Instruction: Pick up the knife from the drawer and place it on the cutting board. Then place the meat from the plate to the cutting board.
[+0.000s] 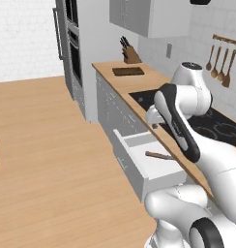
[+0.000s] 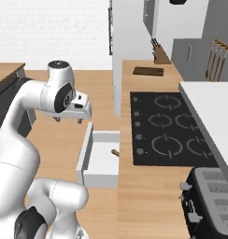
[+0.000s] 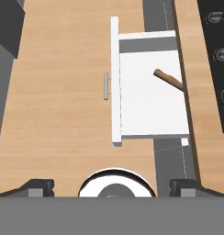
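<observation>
Knife (image 3: 169, 80) handle, one brown wooden rod, slanted inside the single white box drawer (image 3: 150, 98), which stood pulled out from the wooden desk (image 2: 148, 186); its blade lay hidden under the desk edge. One dark rectangular cutting board (image 1: 128, 71) sat far along the desk beside one knife block (image 1: 131, 54). The tool (image 2: 67, 119) hung above the wood floor (image 1: 47, 160) beside the drawer, fingers spread wide, gripping nothing.

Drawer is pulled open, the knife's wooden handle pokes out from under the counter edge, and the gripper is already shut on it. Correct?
Not quite: the gripper holds nothing; it hangs above the open drawer, apart from the knife, as the right base view shows. The rest stands.
</observation>
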